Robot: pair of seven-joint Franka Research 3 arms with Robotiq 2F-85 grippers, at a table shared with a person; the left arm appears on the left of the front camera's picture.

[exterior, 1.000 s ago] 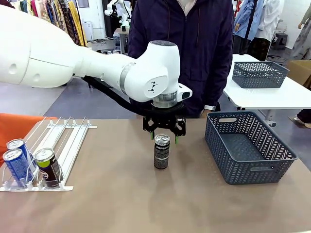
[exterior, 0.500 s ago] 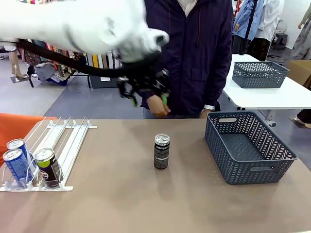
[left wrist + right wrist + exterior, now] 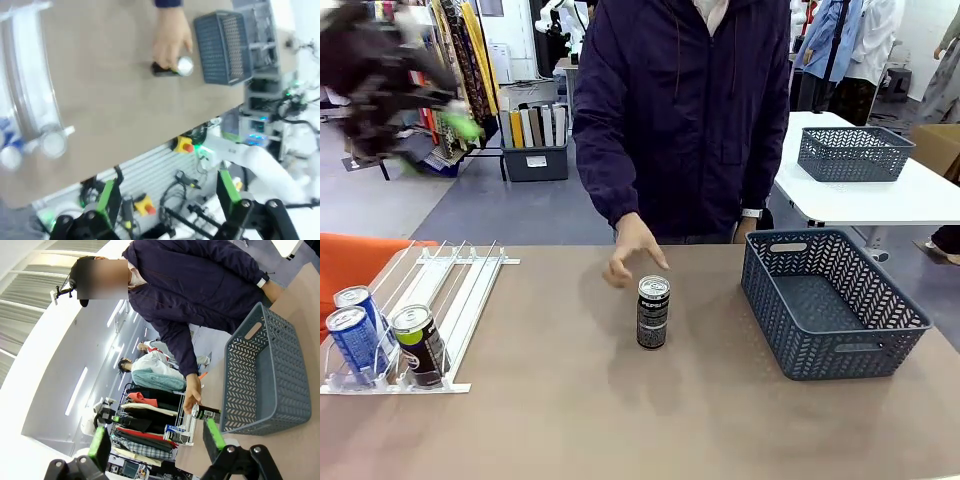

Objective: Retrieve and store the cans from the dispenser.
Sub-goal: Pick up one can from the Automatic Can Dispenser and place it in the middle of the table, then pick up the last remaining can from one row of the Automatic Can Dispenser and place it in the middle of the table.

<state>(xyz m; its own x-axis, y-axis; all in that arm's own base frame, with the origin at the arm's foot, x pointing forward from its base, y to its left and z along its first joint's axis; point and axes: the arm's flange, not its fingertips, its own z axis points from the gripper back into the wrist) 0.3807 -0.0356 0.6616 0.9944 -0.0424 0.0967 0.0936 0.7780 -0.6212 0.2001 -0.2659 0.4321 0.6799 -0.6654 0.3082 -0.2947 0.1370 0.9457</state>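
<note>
While the left gripper [image 3: 167, 194] and right gripper [image 3: 156, 438] are both gaping empty, a black can [image 3: 653, 312] is standing mid-table, basket [image 3: 865, 355] at its three o'clock; the person's hand [image 3: 632, 258], hovering at its eleven o'clock, is likely risking a toppling knock.

In the front view, your left gripper [image 3: 448, 122] was a dark motion smear at the upper left with one green streak; you could not make out its fingers there. An orange shape [image 3: 360, 262] behind the dispenser [image 3: 450, 290] was cut off by the left edge. Your left wrist view was blurred throughout. The cans [image 3: 52, 145] in the dispenser were pale blotches, some cut by the left edge, and the person's hand [image 3: 172, 40] overlapped the black can [image 3: 184, 66]. In the right wrist view that can's lettering was too small to read.
</note>
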